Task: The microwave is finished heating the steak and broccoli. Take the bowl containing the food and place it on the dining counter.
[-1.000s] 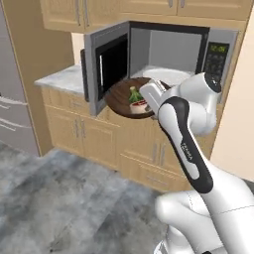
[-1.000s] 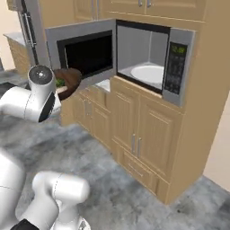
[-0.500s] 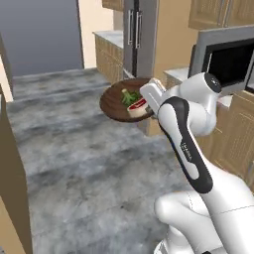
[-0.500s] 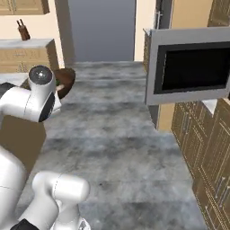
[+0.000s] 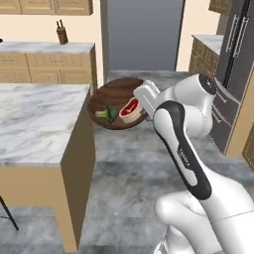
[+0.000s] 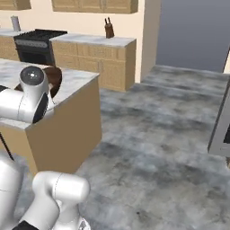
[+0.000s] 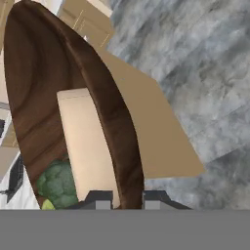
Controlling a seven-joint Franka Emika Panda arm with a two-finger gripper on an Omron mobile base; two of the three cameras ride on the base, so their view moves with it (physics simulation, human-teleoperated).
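The dark-brown bowl (image 5: 115, 97) hangs in the air just off the near corner of the dining counter (image 5: 34, 119). In it lie the reddish steak (image 5: 130, 107) and the green broccoli (image 5: 106, 114). My gripper (image 5: 145, 108) is shut on the bowl's right rim. In the hand view the fingertips (image 7: 102, 198) pinch the bowl rim (image 7: 114, 117), with the pale steak (image 7: 88, 141) and the broccoli (image 7: 58, 183) inside it. From the right, the bowl (image 6: 55, 79) peeks out behind my arm over the dining counter (image 6: 76, 81). The microwave door's grey edge (image 6: 222, 128) shows at the far right.
The counter's tan wooden side (image 5: 79, 163) drops to the grey floor. A dark fridge (image 5: 233, 74) stands to the right. Back cabinets carry a knife block (image 6: 108, 29), with a black stove (image 6: 33, 45) beside them. Open floor lies ahead.
The whole picture has swung from the microwave wall to the dining counter: the base has moved. The bowl has stayed in my gripper throughout.
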